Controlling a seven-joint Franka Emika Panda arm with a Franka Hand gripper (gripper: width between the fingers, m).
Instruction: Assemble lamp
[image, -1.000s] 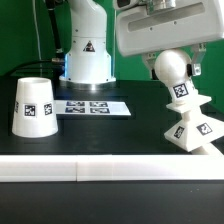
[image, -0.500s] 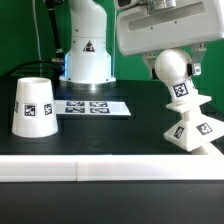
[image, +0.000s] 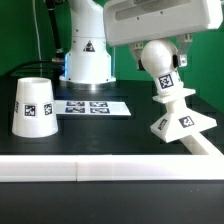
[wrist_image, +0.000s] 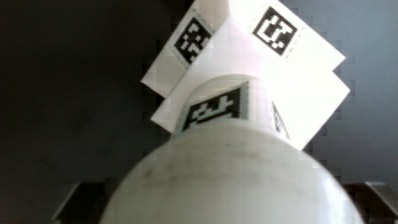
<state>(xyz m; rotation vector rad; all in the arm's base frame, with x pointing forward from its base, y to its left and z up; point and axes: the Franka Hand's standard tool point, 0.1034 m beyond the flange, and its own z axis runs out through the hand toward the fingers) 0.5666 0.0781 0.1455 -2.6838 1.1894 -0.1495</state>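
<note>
The ball-shaped bulb (image: 157, 60) sits by its short tagged neck (image: 166, 86) in the low pyramid-like base (image: 183, 120) at the exterior view's right. Bulb and base lean together toward the exterior view's left, and the base hangs tilted above the black table. My gripper (image: 160, 52) comes from above and is shut on the bulb, one finger on each side. In the wrist view the bulb (wrist_image: 222, 175) fills the foreground, with the neck (wrist_image: 217, 105) and base (wrist_image: 249, 45) beyond it. The tapered shade (image: 32, 105) stands alone at the exterior view's left.
The marker board (image: 92, 107) lies flat in the middle, behind the table's centre. A long white rail (image: 90, 171) runs along the front edge and another (image: 207, 143) along the right side, close to the base. The arm's white pedestal (image: 86, 55) stands at the back.
The gripper has moved toward the exterior view's left and tilted. The bulb and base have shifted with it; before they already leaned.
</note>
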